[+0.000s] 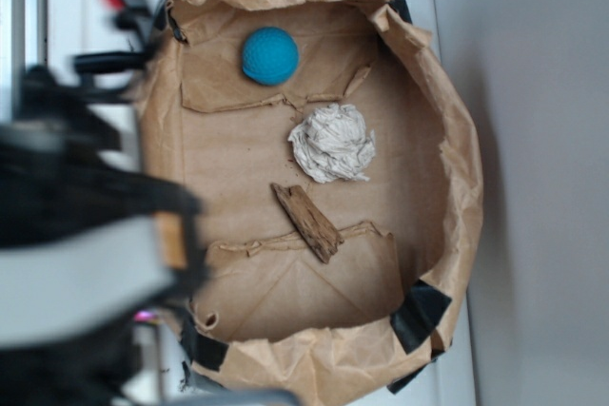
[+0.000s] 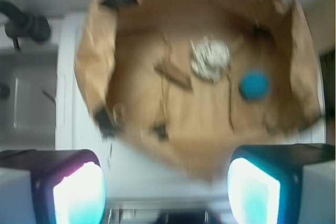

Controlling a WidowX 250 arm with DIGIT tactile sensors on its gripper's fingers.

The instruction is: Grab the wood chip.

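Wood chip (image 1: 307, 222) seen lying flat on floor of paper-lined bin (image 1: 457, 187), just below paper wad (image 1: 332, 144); ball (image 1: 269, 55) well apart. Gripper (image 2: 167, 184) shown blurred in both views: spread wide, nothing held, outside bin.

One wood chip (image 1: 306, 222) — one paper wad (image 1: 332, 144) — one teal ball (image 1: 269, 55) — one paper bin (image 1: 455, 140).

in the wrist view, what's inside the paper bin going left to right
wood chip → crumpled paper wad → teal ball, all lying on the floor of the brown paper bin. The view is blurred, but the three stand clearly apart.
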